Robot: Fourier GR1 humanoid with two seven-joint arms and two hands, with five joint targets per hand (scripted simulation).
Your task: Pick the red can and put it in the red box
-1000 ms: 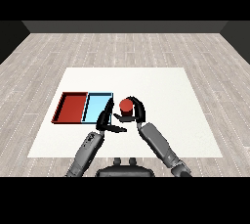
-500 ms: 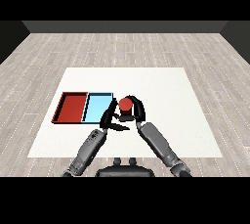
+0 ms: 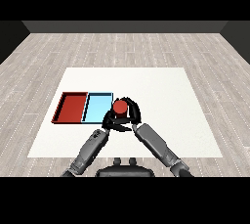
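My right hand [image 3: 131,115] curls round the red can [image 3: 120,107] around the table's [image 3: 161,86] middle, just beside the blue tray [image 3: 97,108]. The left hand's [image 3: 108,123] fingers are unclear, apparently relaxed. Transport step: I must carry it left, past blue, into the red tray [image 3: 72,107].

Bright, even light falls across the white table [image 3: 161,96] and there's no glare anywhere. Shadows are faint, just a soft darkening under the forearms. The wooden floor [image 3: 122,47] dims toward the far dark wall. Edges stay straight.
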